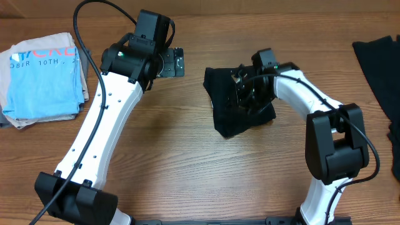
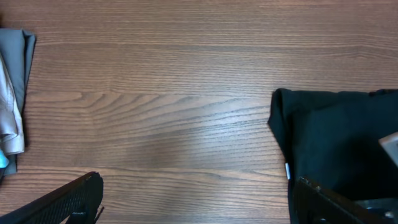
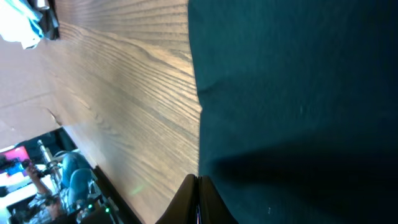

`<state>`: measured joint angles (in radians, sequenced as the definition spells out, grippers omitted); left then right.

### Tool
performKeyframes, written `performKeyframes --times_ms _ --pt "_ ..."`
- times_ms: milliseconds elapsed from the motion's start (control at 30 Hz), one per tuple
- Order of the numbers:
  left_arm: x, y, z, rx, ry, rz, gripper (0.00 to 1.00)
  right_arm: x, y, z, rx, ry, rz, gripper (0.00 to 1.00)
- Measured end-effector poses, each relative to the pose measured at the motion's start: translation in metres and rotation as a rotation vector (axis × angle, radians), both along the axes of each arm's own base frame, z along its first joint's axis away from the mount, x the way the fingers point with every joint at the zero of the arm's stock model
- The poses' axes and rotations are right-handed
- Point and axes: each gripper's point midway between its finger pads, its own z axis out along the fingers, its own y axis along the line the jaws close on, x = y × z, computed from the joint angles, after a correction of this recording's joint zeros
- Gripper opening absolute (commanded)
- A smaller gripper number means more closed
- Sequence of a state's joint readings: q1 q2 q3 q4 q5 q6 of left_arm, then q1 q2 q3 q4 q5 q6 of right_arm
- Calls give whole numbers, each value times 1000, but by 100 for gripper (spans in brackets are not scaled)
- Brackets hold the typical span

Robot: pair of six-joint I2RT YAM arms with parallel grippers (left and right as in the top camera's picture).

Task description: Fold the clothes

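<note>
The black T-shirt [image 1: 225,109] lies folded into a small bundle at the middle of the table. It also shows in the left wrist view as the black T-shirt [image 2: 336,137] and fills the right half of the right wrist view as dark cloth [image 3: 298,93]. My right gripper [image 1: 240,87] is just above the bundle. In its own view the right gripper [image 3: 198,182] is shut, its tips meeting at the cloth's left edge, and no fabric shows between them. My left gripper [image 1: 179,63] hovers left of the bundle. The left gripper [image 2: 196,186] stands wide open over bare wood with nothing between its fingers.
A folded light-blue T-shirt [image 1: 44,75] with lettering lies at the far left, and its grey edge [image 2: 12,93] shows in the left wrist view. More black clothes [image 1: 381,62] lie at the right edge of the wooden table [image 1: 162,144].
</note>
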<state>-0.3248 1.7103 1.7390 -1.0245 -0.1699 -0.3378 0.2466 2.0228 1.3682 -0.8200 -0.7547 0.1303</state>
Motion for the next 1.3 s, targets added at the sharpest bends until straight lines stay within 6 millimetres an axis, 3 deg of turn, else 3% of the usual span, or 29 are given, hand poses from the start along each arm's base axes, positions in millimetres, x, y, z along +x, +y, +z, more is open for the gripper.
performKeyframes --times_ms 333,633,767,1033,1133,1300 --pt "0 0 0 0 0 0 100 -14 -3 -36 8 6 -36 4" --pt "0 0 0 0 0 0 100 -15 -5 -39 -9 27 -57 4" --pt "0 0 0 0 0 0 100 -9 1 -23 31 17 -51 4" --pt "0 0 0 0 0 0 100 49 12 59 55 -320 -59 4" --pt "0 0 0 0 0 0 100 65 11 66 19 -403 -79 4" --pt "0 0 0 0 0 0 100 81 13 59 -15 -455 -112 4"
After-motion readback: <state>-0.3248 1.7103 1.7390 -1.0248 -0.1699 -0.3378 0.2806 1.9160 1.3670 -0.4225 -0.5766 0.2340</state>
